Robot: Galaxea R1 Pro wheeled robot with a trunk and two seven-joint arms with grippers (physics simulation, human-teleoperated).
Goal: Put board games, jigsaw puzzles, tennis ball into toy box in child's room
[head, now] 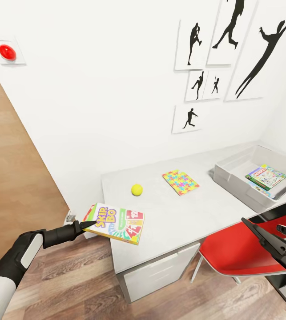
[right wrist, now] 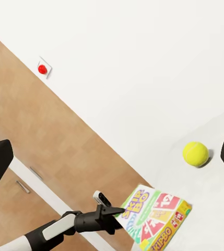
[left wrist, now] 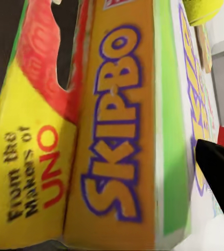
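One "SKIP-BO" box [head: 115,223], "UNO" lettering.

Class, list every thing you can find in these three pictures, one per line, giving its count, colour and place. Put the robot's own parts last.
Skip-Bo box: one, green, white and red, at the table's near left corner, held by the left gripper.
Tennis ball: one, yellow-green, on the table behind the Skip-Bo box.
Jigsaw puzzle: one, multicoloured, mid-table.
Toy box: one, light grey, at the table's right end.
Monopoly box: one, white and green, inside the toy box.
Table: one, pale grey top.
Chair: one, red, by the table.
Red knob: one, on the wall.
Silhouette pictures: several, black on white, on the wall.
Left gripper: black, shut on the box.
Right gripper: black, open, over the chair.
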